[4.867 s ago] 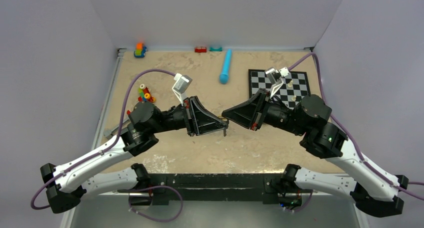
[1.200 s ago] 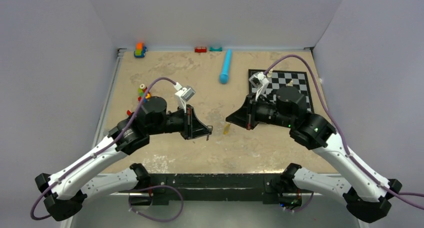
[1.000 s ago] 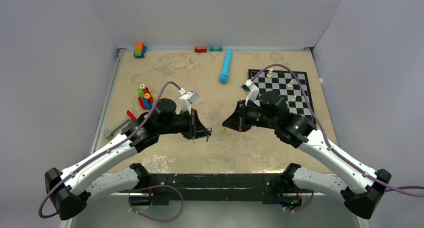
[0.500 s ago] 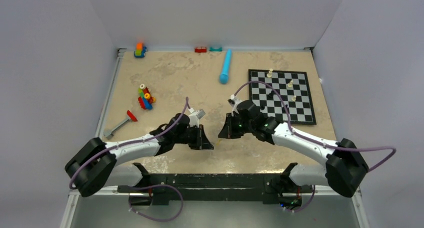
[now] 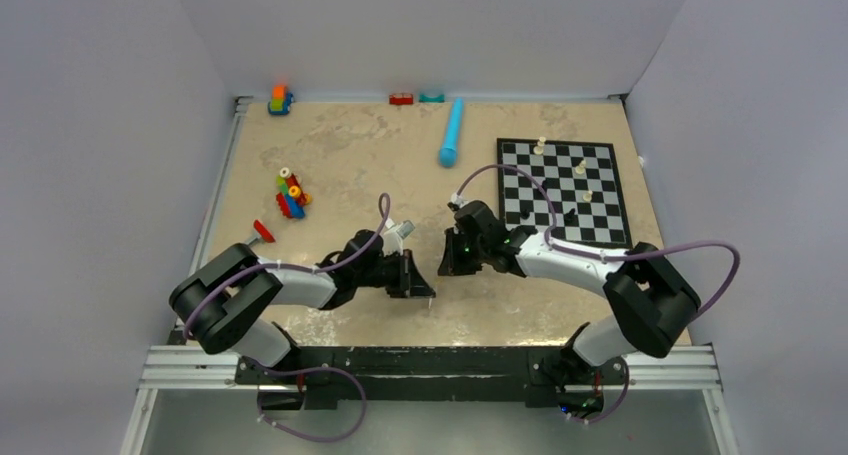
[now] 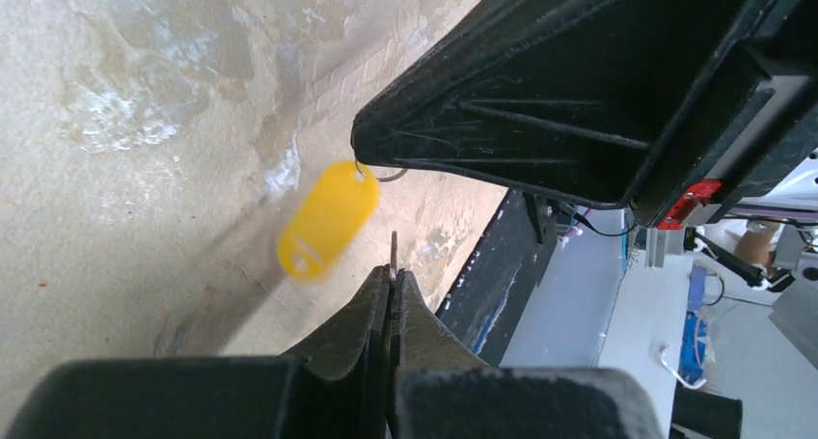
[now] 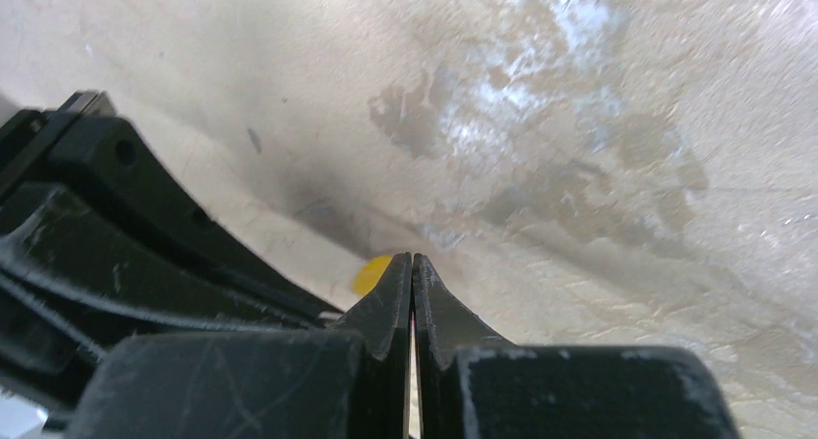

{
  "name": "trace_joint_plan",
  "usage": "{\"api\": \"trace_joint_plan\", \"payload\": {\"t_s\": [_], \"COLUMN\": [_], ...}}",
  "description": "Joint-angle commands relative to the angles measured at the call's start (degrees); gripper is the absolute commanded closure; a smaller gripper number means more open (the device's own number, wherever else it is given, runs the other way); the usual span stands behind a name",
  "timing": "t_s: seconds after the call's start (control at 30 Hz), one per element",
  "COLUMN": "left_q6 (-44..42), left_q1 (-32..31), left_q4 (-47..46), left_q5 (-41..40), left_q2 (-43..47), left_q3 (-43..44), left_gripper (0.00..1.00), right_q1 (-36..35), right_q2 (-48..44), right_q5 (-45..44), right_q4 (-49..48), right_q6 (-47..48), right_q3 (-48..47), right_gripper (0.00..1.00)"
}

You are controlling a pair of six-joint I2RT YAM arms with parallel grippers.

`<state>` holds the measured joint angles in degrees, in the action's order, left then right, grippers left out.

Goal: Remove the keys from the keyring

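Note:
My left gripper [image 6: 393,265] is shut on a thin metal key [image 6: 394,246], seen edge-on and sticking out past the tips. It sits low over the table's front middle [image 5: 427,293]. Just above it my right gripper [image 5: 441,267] points toward it, also shut. From the right gripper's tip hangs the wire keyring [image 6: 390,176] with a yellow tag [image 6: 328,219] dangling below it. In the right wrist view the right gripper [image 7: 412,260] has its jaws pressed together, and a bit of the yellow tag [image 7: 371,273] shows beside them. The key is apart from the ring.
A chessboard [image 5: 600,230] with small white pieces lies at the right. A blue cylinder [image 5: 451,133] lies at the back middle. Coloured blocks [image 5: 290,193] and a red-headed tool [image 5: 262,231] lie at the left. The black front rail [image 5: 420,360] is close below the grippers.
Both arms have folded down and drawn toward the table's front edge. The two grippers stay shut and close together, now lower and nearer the rail.

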<state>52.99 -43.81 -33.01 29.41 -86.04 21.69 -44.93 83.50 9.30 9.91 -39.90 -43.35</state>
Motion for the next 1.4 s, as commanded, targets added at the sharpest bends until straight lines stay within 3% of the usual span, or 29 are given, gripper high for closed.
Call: {"api": "trace_joint_plan", "payload": {"t_s": [0.0, 0.3, 0.33, 0.37, 0.47, 0.6, 0.67, 0.97, 1.2, 1.37], "left_q6": [-3.14, -9.1, -9.72, -10.3, -11.62, -13.03, -14.39, -16.98, -15.7, -18.02], "left_q1": [0.93, 2.57, 2.74, 3.02, 3.53, 3.92, 4.12, 4.87, 4.77, 4.8], "left_q4": [-0.71, 10.15, 11.37, 12.6, 16.0, 20.08, 23.43, 32.91, 32.84, 39.8], "left_q5": [-1.0, -3.47, -3.68, -3.87, -4.55, -6.75, -8.71, -9.54, -8.81, -11.25], "left_q2": [1.87, 5.78, 6.4, 6.98, 8.94, 12.62, 14.99, 22.73, 27.41, 32.07], "left_q3": [0.65, 3.36, 3.64, 3.93, 4.91, 5.75, 6.41, 10.03, 8.47, 10.26], "left_gripper": [1.0, 0.97, 0.95, 0.92, 0.71, 0.32, 0.2, 0.2, 0.24, 0.2], "right_q1": [0.54, 1.46, 1.57, 1.55, 1.6, 1.59, 1.59, 1.55, 1.56, 1.57], "right_q2": [2.18, 5.62, 5.55, 5.45, 4.19, 1.18, -1.04, -16.44, -31.05, -37.75], "right_q5": [-4.65, -7.36, -7.9, -8.42, -9.69, -12.6, -13.62, -14.45, -15.9, -15.67], "right_q4": [1.09, 4.7, 5.54, 6.32, 8.48, 12.39, 14.01, 16.16, 10.66, 9.21], "right_q6": [1.48, 4.1, 4.39, 4.77, 5.87, 6.9, 7.1, 6.53, 4.73, 4.02], "right_q3": [-4.18, -9.13, -9.8, -10.49, -12.11, -14.39, -14.89, -11.59, -3.01, -0.5], "right_gripper": [1.0, 1.0, 0.95, 0.84, 0.61, 0.53, 0.52, 0.52, 0.51, 0.51]}}
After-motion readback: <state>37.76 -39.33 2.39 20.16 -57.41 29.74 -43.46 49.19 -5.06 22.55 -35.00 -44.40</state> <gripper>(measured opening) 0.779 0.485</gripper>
